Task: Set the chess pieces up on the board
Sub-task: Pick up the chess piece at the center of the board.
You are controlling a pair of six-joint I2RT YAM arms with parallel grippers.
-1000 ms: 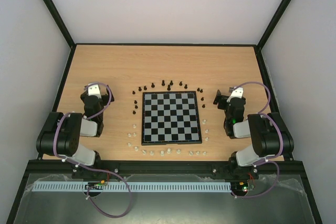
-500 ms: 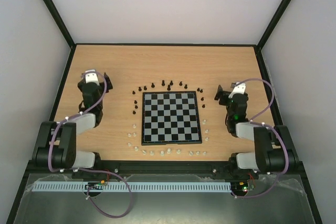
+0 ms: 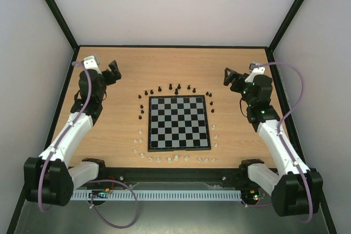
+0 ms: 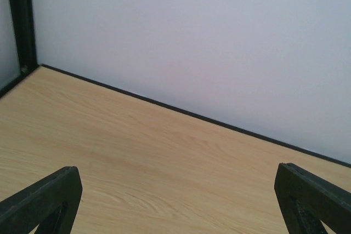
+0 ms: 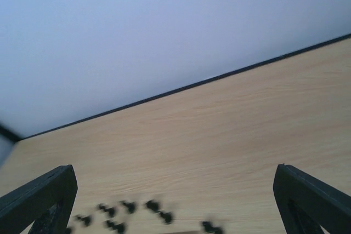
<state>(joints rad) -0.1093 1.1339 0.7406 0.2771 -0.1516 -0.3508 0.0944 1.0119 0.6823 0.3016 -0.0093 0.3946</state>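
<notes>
The board (image 3: 179,123) lay flat at the centre of the table (image 3: 164,61). The chess pieces (image 3: 170,86) stood off it on the wood, in an arc along its far edge and round both far corners. Small pale pieces (image 3: 170,159) formed a matching arc along the near edge and sides.

The left gripper (image 3: 113,72) was over the far-left part of the table, well apart from the board, jaws wide and holding nothing. Its wrist view showed only wood and wall between the fingers (image 4: 46,201).

The right gripper (image 3: 230,78) was at far right, jaws likewise wide and holding nothing. Its wrist view caught several black pieces, blurred, at the lower edge
</notes>
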